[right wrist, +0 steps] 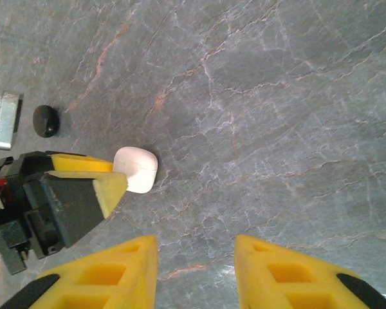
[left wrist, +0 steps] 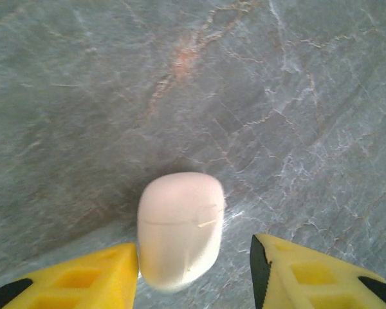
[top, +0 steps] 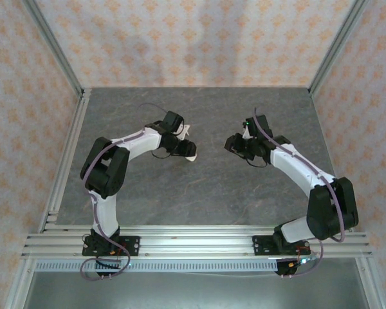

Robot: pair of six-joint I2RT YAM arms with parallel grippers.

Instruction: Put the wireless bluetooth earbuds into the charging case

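The charging case (left wrist: 180,228) is a pale pinkish-white pebble lying on the grey stone table with its lid seam shut. It sits between the yellow fingers of my left gripper (left wrist: 194,257), which is open: the left finger is right against the case's side and the right finger stands clear of it. From the right wrist, the case (right wrist: 136,168) shows just past the left gripper's fingers (right wrist: 93,183). My right gripper (right wrist: 196,251) is open over bare table with nothing between its fingers. The earbuds are out of view.
A black round disc (right wrist: 45,120) lies beyond the case, with a grey metal block (right wrist: 1,119) beside it at the frame's edge. In the top view both arms reach toward the table's middle, the left gripper (top: 180,143) facing the right gripper (top: 235,145). Patterned walls enclose the table.
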